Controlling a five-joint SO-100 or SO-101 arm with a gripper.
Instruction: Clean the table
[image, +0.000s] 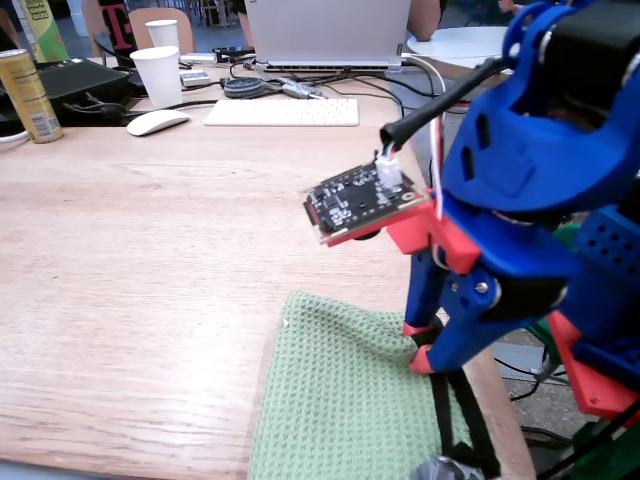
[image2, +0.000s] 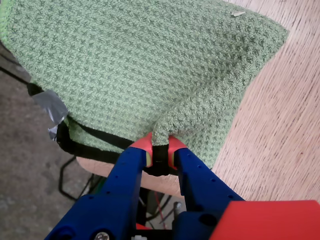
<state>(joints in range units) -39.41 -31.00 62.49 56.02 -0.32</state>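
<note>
Pinching a fold of green waffle-weave cloth (image2: 150, 70), the blue end effector (image2: 159, 150) has its red-tipped fingers (image2: 143, 145) pressed together on a raised ridge at the cloth's near edge. A black strap (image2: 95, 135) crosses under the cloth just beside the tips; grey tape (image2: 50, 105) sits at the strap's left end in the wrist view.

Fixed view: end effector (image: 420, 345) down at the counter's right edge, touching the cloth (image: 340, 400), which lies flat at the near right corner of the oak counter (image: 150, 280). Counter stretches away to the left and back from the arm; most of the wood is bare. A small circuit board (image: 355, 200) on a red bracket sticks out from the arm above the cloth.

Far end of the counter: white keyboard (image: 282, 111), white mouse (image: 157, 122), two paper cups (image: 158, 75), a yellow can (image: 27, 95), an open laptop (image: 325, 32), tangled cables (image: 270, 88). All well apart from the cloth.

A tiny pale scrap (image2: 239, 13) rests near the cloth's far corner in the wrist view.
</note>
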